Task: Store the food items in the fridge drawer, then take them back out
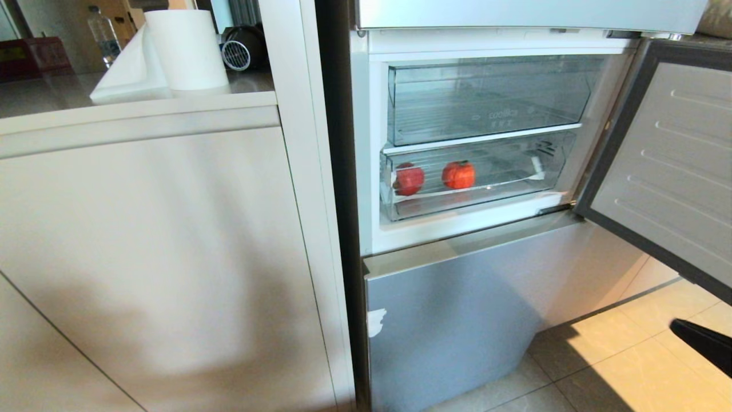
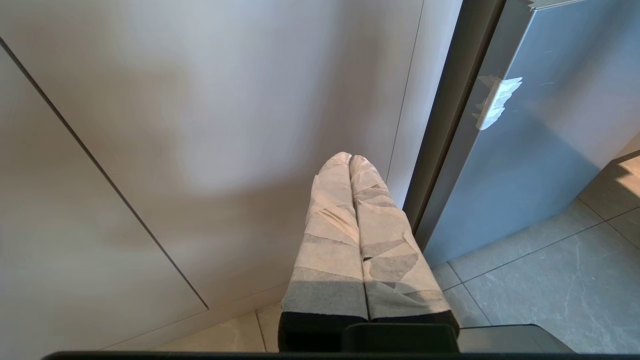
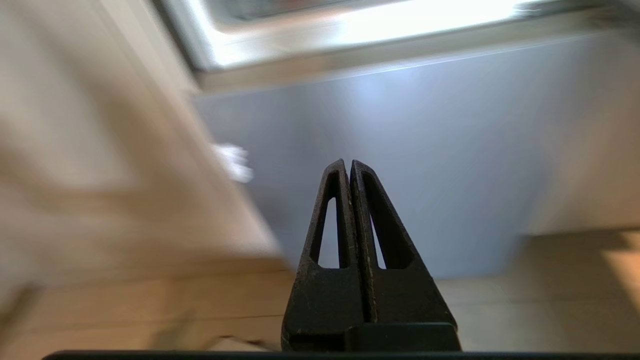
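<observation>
On the left of the head view, a roll of white paper (image 1: 186,48) stood on the bench (image 1: 51,100), with a clear bottle (image 1: 103,31) and a small black fan (image 1: 243,48) behind it. Below the bench was a plain pale cupboard front (image 1: 143,257).

To the right of that, the fridge (image 1: 366,143) stood with its door (image 1: 669,166) swung wide open. Inside were 2 clear boxes. The deeper bin (image 1: 486,100) on top had nothing in it that I could see. Under it was the fridge drawer (image 1: 474,174), pushed in and lying wide from side to side. It held both food items. The dull red fruit (image 1: 409,178) sat near the left end. The orange-red fruit (image 1: 458,174) sat just to its right, apart from it, with its dark stalk end pointing up. Whitish tape (image 1: 537,171) showed near the right end of the drawer.

Low in the right corner of the head view, only a dark tip of the right gripper (image 1: 700,337) showed above the floor tiles (image 1: 629,355).

The left wrist view showed the left gripper (image 2: 350,159), wrapped in pale tape, hanging low by the cupboard and the grey lower fridge door (image 2: 540,140), with its jaws pressed together and holding nothing. The head view did not show it.

The right wrist view showed what the head view hid: the black jaws of the right gripper were pressed together with nothing between them, pointing at the grey lower door.
</observation>
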Motion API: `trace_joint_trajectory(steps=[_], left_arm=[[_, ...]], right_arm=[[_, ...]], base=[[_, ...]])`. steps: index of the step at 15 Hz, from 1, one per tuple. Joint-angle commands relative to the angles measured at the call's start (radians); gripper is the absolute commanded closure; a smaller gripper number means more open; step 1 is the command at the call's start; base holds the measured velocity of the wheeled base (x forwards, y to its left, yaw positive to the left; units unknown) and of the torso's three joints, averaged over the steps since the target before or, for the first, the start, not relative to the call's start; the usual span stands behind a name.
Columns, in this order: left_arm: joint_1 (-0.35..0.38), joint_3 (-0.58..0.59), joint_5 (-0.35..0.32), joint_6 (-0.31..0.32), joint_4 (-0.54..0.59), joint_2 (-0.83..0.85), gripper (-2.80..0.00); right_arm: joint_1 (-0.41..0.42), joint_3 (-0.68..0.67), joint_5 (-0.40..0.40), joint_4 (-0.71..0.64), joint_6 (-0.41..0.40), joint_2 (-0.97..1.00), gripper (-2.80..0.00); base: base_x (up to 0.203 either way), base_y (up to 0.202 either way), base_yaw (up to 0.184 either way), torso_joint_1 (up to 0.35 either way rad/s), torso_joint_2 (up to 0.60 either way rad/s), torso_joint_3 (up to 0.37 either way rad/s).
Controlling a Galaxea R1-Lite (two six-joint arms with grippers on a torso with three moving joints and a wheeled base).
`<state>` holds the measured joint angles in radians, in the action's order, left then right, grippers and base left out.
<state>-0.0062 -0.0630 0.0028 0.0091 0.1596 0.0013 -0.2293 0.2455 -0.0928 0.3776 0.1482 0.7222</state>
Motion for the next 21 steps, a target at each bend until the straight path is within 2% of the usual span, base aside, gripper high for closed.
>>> trace_joint_trajectory(steps=[1, 3, 5, 7, 11, 21], left_arm=[[0.0, 0.0, 0.0, 0.0, 0.0, 0.0, 0.0], [0.0, 0.0, 0.0, 0.0, 0.0, 0.0, 0.0], [0.0, 0.0, 0.0, 0.0, 0.001, 0.0, 0.0], [0.0, 0.0, 0.006, -0.003, 0.0, 0.0, 0.0], [0.0, 0.0, 0.006, -0.003, 0.0, 0.0, 0.0], [0.0, 0.0, 0.006, -0.003, 0.0, 0.0, 0.0]], right_arm=[[0.111, -0.136, -0.003, -0.106, -0.048, -0.384, 0.0], [0.172, -0.203, -0.023, -0.218, -0.097, -0.536, 0.0], [0.199, -0.208, -0.031, -0.304, -0.119, -0.679, 0.0], [0.217, -0.226, 0.008, -0.347, -0.138, -0.727, 0.0], [0.222, -0.245, 0.028, -0.322, -0.165, -0.721, 0.0], [0.222, -0.245, 0.042, -0.325, -0.143, -0.721, 0.0]], base=[[0.0, 0.0, 0.0, 0.0, 0.0, 0.0], [0.0, 0.0, 0.0, 0.0, 0.0, 0.0], [0.0, 0.0, 0.0, 0.0, 0.0, 0.0], [0.0, 0.0, 0.0, 0.0, 0.0, 0.0], [0.0, 0.0, 0.0, 0.0, 0.0, 0.0], [0.001, 0.0, -0.007, 0.0, 0.0, 0.001]])
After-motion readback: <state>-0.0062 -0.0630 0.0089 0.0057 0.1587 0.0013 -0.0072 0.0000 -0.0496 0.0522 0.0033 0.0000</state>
